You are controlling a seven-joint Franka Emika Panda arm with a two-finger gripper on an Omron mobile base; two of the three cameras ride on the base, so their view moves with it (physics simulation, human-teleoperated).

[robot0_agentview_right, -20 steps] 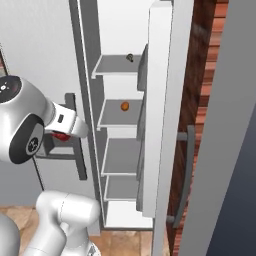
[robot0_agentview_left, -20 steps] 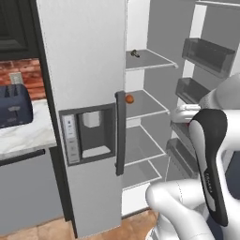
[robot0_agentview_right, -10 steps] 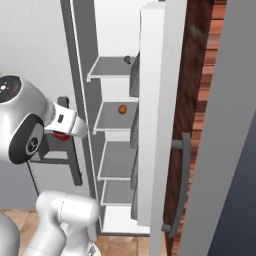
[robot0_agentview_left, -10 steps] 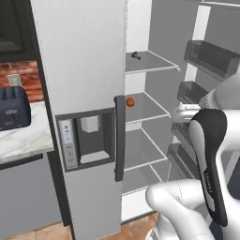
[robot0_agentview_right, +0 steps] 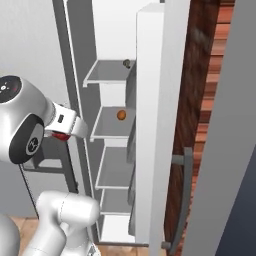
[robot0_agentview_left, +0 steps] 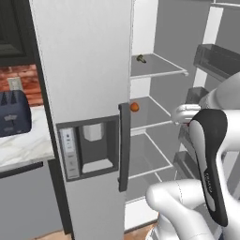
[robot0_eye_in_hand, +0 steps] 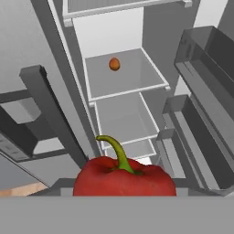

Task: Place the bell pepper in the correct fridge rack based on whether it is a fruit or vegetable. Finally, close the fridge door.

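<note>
Two doors frame the open fridge: the dispenser door (robot0_agentview_left: pixel 84 117) on the left stays shut, while the fridge door (robot0_agentview_right: pixel 150 125) swung wide exposes the shelves so the arm can reach in. An orange fruit (robot0_agentview_left: pixel 134 107) sits on a middle shelf, below the top fridge rack (robot0_agentview_left: pixel 157 68). Clenched in the gripper (robot0_eye_in_hand: pixel 123 194), the bell pepper (robot0_eye_in_hand: pixel 124 177) rides at the hand's front, well short of the racks.
</note>
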